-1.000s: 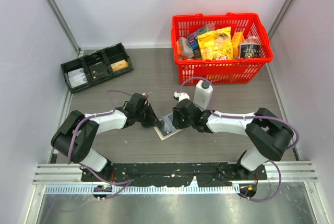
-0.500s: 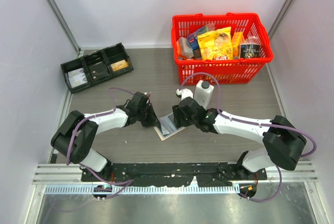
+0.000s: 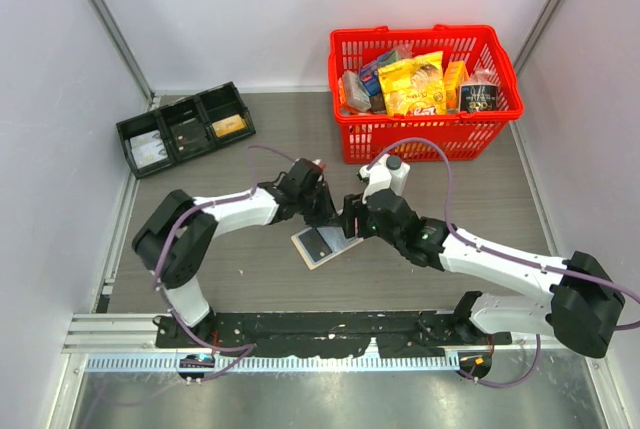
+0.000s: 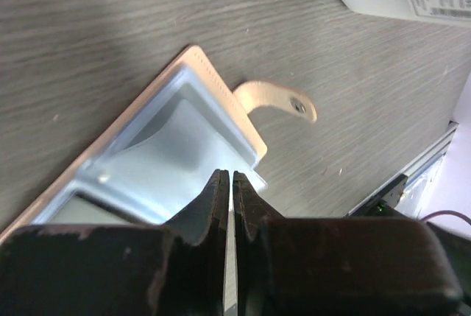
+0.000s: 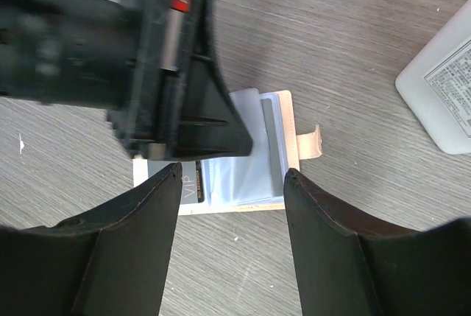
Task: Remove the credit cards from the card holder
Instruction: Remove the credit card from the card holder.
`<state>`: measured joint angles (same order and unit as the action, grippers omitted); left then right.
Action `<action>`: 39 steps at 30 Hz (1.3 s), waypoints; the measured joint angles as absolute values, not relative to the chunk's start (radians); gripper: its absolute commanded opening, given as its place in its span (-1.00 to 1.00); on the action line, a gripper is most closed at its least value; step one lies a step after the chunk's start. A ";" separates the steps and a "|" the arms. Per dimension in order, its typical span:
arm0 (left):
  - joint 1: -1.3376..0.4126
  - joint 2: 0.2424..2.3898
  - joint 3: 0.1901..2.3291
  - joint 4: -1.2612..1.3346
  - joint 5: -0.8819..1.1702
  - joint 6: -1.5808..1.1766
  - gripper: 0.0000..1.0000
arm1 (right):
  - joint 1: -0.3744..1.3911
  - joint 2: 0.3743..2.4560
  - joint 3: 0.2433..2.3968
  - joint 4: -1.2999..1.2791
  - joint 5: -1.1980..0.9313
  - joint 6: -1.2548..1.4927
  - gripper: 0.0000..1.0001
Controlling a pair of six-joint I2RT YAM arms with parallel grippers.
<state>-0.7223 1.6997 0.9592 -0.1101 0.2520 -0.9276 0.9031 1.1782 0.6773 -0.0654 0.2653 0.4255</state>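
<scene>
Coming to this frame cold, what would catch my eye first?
The red basket crammed with bright snack packs at the back right. Then the two claws facing each other over the open tan card holder in the middle: the left claw pinched together close over it, the right claw spread wide above it.

The grey table (image 3: pixel 240 279) carries the card holder (image 3: pixel 322 246), a white bottle (image 3: pixel 381 181), a red basket (image 3: pixel 430 135) and a black tray (image 3: pixel 197 152).
</scene>
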 measured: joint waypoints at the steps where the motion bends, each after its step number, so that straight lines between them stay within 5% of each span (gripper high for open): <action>1: -0.727 1.730 0.981 -0.109 0.253 -0.928 -0.81 | 0.903 1.168 0.673 -0.060 0.267 0.424 0.21; 8: -0.731 1.798 1.007 -0.108 0.240 -0.923 -0.64 | 0.903 1.166 0.667 -0.046 0.236 0.419 0.08; 16: -0.731 1.472 0.842 -0.116 0.077 -0.910 -0.52 | 0.885 1.261 0.667 0.028 0.117 0.422 -0.11; 23: -0.731 1.382 0.744 -0.153 0.022 -0.913 -0.69 | 0.849 1.403 0.668 0.093 -0.025 0.447 -0.34; 39: -0.731 1.486 0.709 -0.197 0.064 -0.917 -1.00 | 0.754 1.575 0.669 0.189 -0.150 0.564 -0.38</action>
